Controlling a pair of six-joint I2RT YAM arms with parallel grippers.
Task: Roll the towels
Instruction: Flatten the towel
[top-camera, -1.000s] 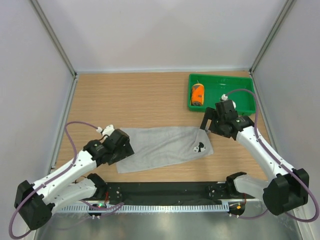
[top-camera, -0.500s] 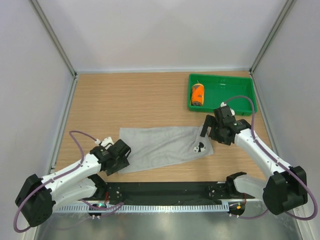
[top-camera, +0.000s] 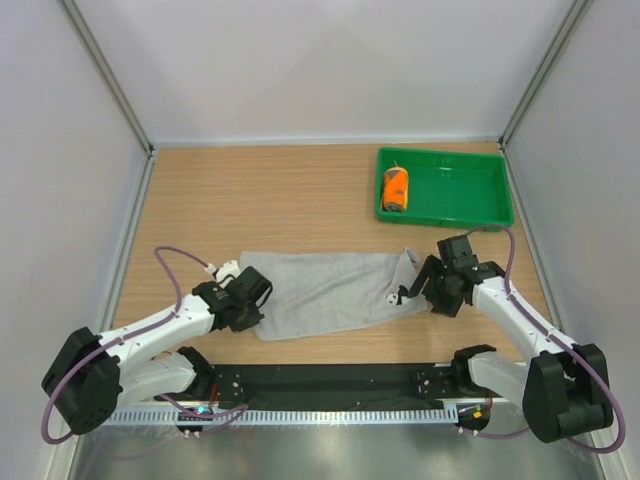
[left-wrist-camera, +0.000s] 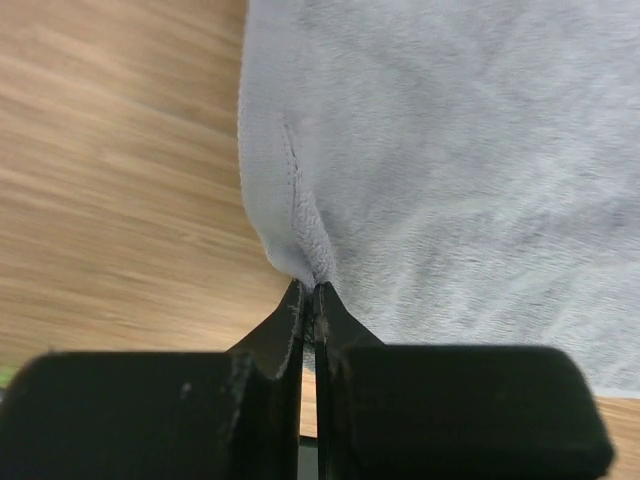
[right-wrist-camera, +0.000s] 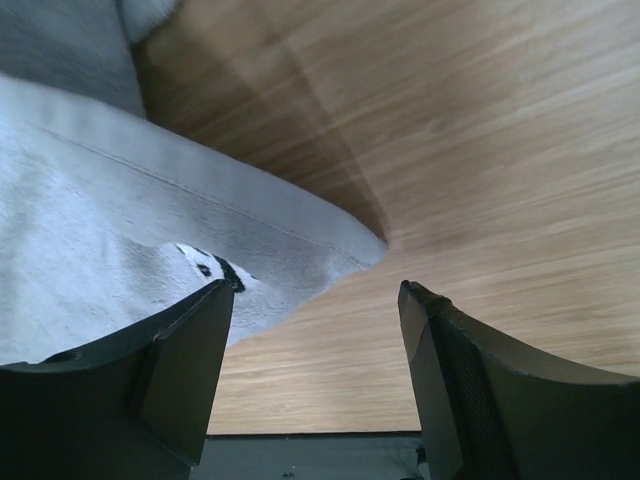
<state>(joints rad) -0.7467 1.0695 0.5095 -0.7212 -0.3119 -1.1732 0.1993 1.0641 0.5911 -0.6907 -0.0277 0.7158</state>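
While the left tool (left-wrist-camera: 312, 292) is pressed together on only a thin tip of the grey towel (left-wrist-camera: 450, 150) at its left end, the right tool (right-wrist-camera: 315, 300) stands spread, with the towel's right corner just ahead of its gap and ungripped. So slight a pinch may slip. With one end free, the cloth, which lies flat on the bench (top-camera: 250, 200), could roll crooked. The orange can-like cylinder sits in the green tray (top-camera: 460, 190).
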